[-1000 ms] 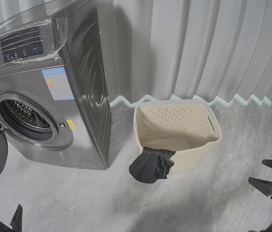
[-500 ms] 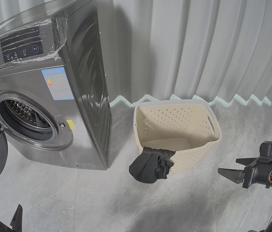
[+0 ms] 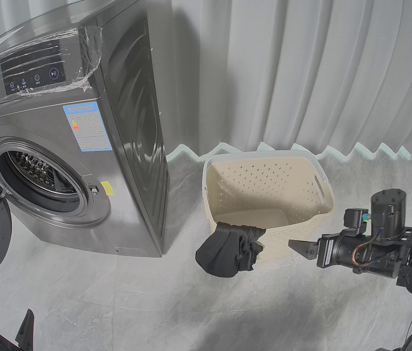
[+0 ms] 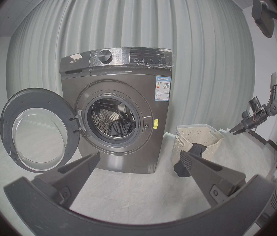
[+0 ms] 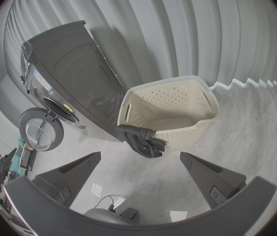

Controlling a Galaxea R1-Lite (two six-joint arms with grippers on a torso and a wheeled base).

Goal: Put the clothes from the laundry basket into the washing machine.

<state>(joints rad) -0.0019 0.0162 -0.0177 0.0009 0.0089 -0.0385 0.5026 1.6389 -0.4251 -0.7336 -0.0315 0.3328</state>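
Marble flooring (image 3: 118,293) is bearing a cream perforated plastic basket (image 3: 264,186), black garment (image 3: 225,252) draping over its seven-o'clock rim, likely for grabbing; right gripper (image 3: 301,246) and left gripper (image 3: 10,305) are gaping open.

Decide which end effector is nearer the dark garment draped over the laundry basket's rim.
Right. The right end effector hangs beside the laundry basket, close to the dark garment; the left end effector sits far off, in front of the washing machine.
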